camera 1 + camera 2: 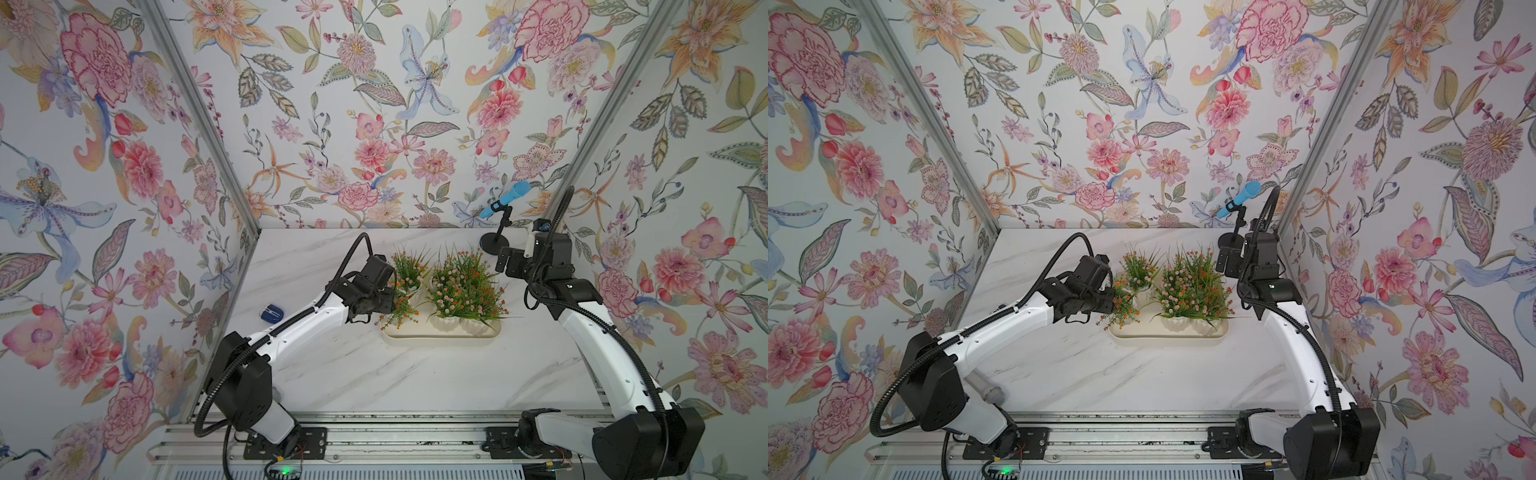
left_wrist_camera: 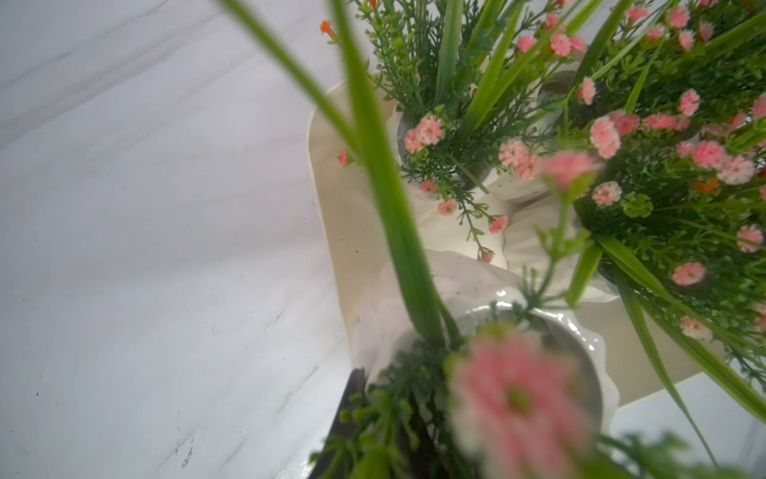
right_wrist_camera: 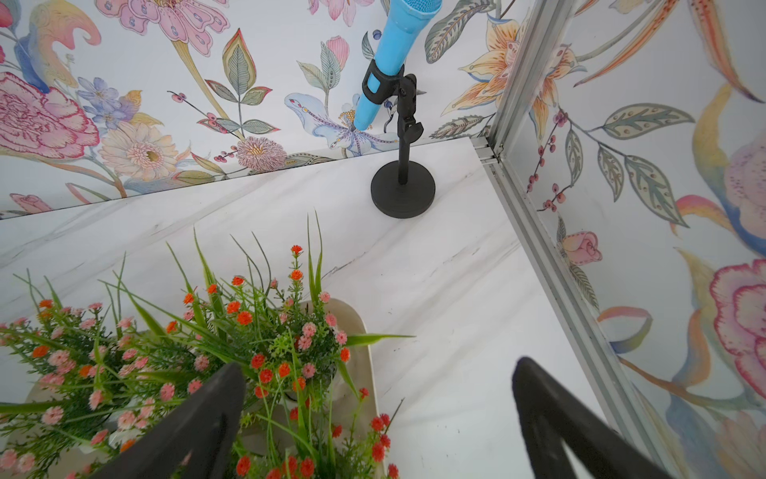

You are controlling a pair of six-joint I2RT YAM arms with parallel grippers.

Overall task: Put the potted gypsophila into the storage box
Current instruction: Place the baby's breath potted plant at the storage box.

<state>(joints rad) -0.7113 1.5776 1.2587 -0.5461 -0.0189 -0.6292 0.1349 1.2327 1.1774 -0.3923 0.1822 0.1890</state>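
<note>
Gypsophila (image 1: 400, 309) tilted in clamped left claw (image 1: 386, 301), over storage box (image 1: 440, 336) end; right claw (image 3: 379, 369) apart, empty.

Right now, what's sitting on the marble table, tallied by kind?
White ribbed pots of green flowering sprigs: 6, though overlapping foliage makes this uncertain
Cream shallow rectangular tray: 1
Light-blue microphone on black stand: 1
Small dark-blue object: 1
Grey microphone: 1
Total: 10

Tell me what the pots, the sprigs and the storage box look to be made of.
Pots: likely glazed ceramic or glossy plastic; the white ribbed walls show bright highlights at the rim.
Sprigs: plastic, judging by the uniform green blades and tiny moulded-looking blooms.
Storage box: probably matte plastic; it is cream, without shine, and has rounded moulded corners.
</note>
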